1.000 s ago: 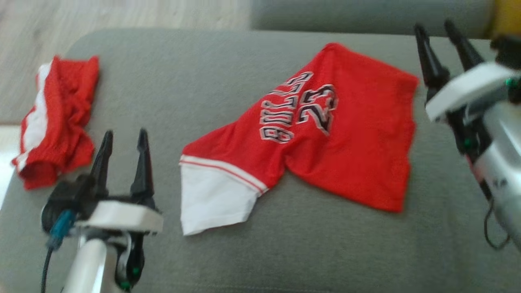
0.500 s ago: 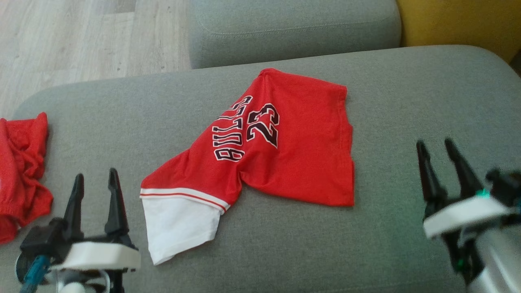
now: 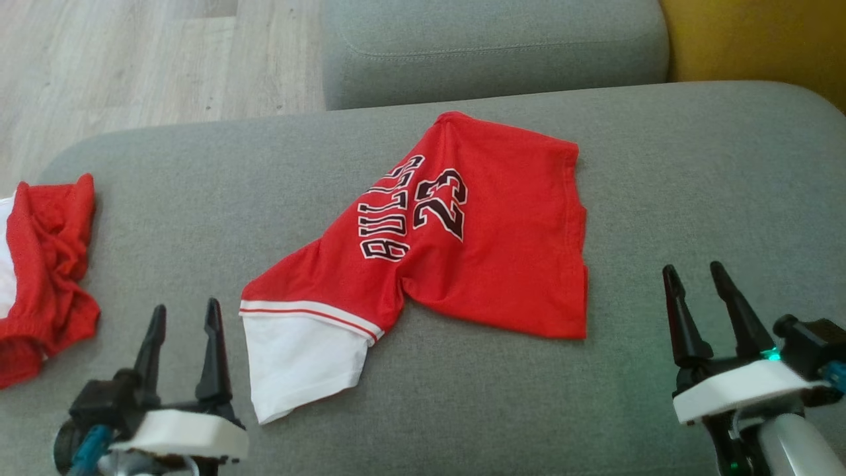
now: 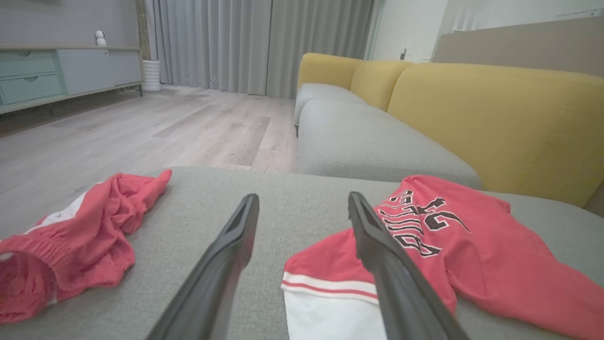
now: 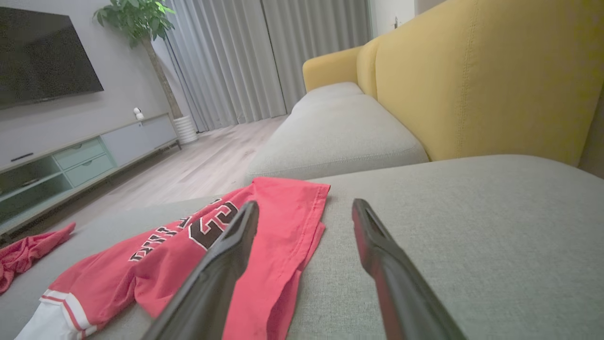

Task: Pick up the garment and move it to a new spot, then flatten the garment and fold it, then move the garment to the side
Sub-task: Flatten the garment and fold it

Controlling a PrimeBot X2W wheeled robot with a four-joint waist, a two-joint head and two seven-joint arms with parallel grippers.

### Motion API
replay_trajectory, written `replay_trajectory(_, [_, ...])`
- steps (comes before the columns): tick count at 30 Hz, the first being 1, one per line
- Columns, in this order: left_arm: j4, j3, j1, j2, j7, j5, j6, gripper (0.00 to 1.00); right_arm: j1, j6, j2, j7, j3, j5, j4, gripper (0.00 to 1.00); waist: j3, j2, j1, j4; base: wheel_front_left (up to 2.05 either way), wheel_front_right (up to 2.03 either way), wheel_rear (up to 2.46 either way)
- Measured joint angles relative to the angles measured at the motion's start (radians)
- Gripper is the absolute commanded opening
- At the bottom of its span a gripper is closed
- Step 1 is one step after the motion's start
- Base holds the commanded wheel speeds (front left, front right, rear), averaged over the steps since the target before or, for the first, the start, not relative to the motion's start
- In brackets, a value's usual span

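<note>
A red jersey garment (image 3: 476,244) with "BULLS 23" lettering and a white sleeve end lies partly folded and flat on the grey sofa seat (image 3: 198,192); it also appears in the left wrist view (image 4: 472,255) and right wrist view (image 5: 179,264). My left gripper (image 3: 185,314) stands open at the lower left, just left of the white sleeve, holding nothing. My right gripper (image 3: 694,274) is open at the lower right, apart from the garment's right edge.
A second crumpled red and white garment (image 3: 46,264) lies at the seat's left edge. Beyond the seat are another grey cushion (image 3: 489,46), a yellow backrest (image 3: 760,39) and wooden floor (image 3: 132,59).
The head camera has shifted, so the whole scene sits differently. The right gripper has come down from beside the garment's far right corner to the lower right. Both grippers stay open.
</note>
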Motion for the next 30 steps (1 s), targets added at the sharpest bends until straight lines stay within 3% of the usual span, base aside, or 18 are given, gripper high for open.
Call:
replay_trajectory(3, [0.056, -0.007, -0.001, 0.000, 0.045, -0.007, -0.013, 1.00, 0.003, 0.000, 0.000, 0.052, 0.003, 0.000, -0.001, 1.00, 0.001, 0.0000, 0.0000, 0.007, 0.00, 0.00, 0.00])
replay_trajectory(8, [0.086, -0.005, -0.019, 0.009, 0.253, -0.084, -0.031, 1.00, 0.002, 0.000, -0.021, 0.277, 0.103, 0.015, 0.053, 1.00, 0.014, 0.0000, 0.0000, 0.023, 0.00, 0.00, 0.00])
replay_trajectory(14, [0.091, -0.045, -0.061, 0.016, 0.495, -0.168, -0.052, 1.00, -0.054, 0.000, -0.037, 0.434, 0.173, 0.054, 0.127, 1.00, 0.050, 0.0000, 0.0000, 0.043, 0.00, 0.00, 0.00])
replay_trajectory(20, [0.150, -0.082, -0.061, 0.011, 0.607, -0.191, -0.050, 1.00, -0.138, 0.000, -0.032, 0.439, 0.207, 0.053, 0.186, 1.00, 0.080, 0.0000, 0.0000, 0.059, 0.00, 0.00, 0.00])
replay_trajectory(30, [0.216, -0.098, -0.109, 0.007, 0.629, -0.204, -0.042, 1.00, -0.180, 0.000, -0.026, 0.409, 0.262, 0.063, 0.259, 1.00, 0.108, 0.0000, 0.0000, 0.070, 0.00, 0.00, 0.00])
